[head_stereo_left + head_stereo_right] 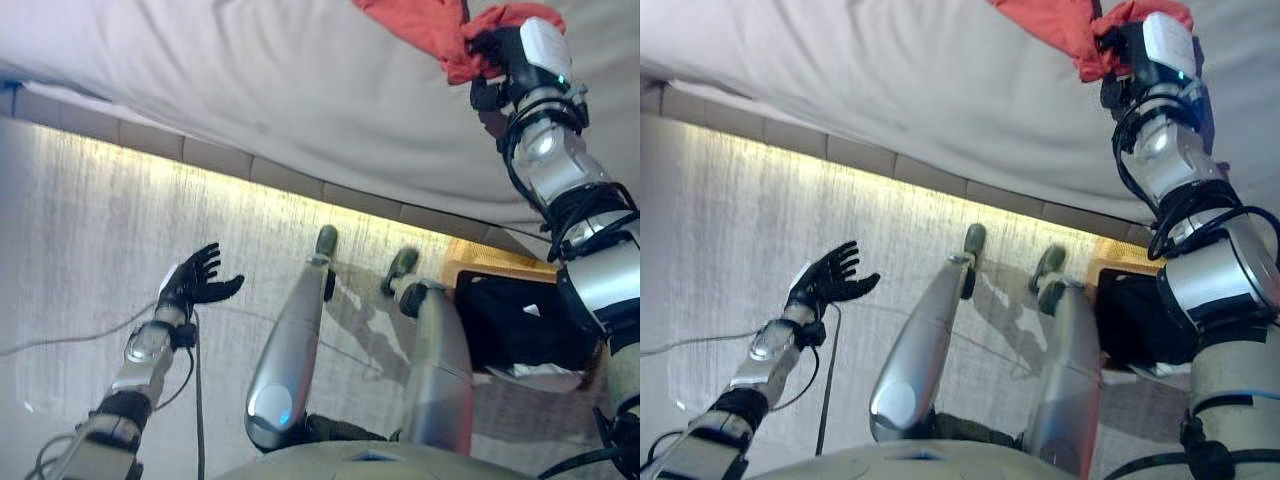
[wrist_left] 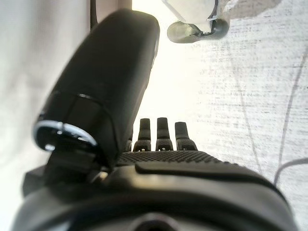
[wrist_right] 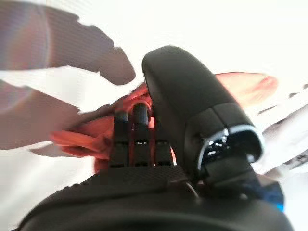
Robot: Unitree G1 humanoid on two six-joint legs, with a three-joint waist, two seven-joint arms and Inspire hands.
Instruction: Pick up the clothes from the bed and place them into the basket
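A red cloth (image 1: 425, 25) lies bunched on the pale grey bed (image 1: 250, 90) at the far right. My right hand (image 1: 492, 55) reaches onto the bed, and its fingers (image 3: 134, 130) curl into the cloth's folds with the thumb over them. The red cloth (image 1: 1055, 20) gathers around that hand. An orange-brown basket (image 1: 500, 262) with a dark inside stands on the floor at the lower right, below my right arm. My left hand (image 1: 195, 280) hangs open over the floor at the left, its fingers (image 2: 159, 132) straight and holding nothing.
The bed's edge runs slantwise across the view, with a lit strip (image 1: 300, 190) under it. Pale carpet (image 1: 90, 240) covers the floor between the bed and the basket.
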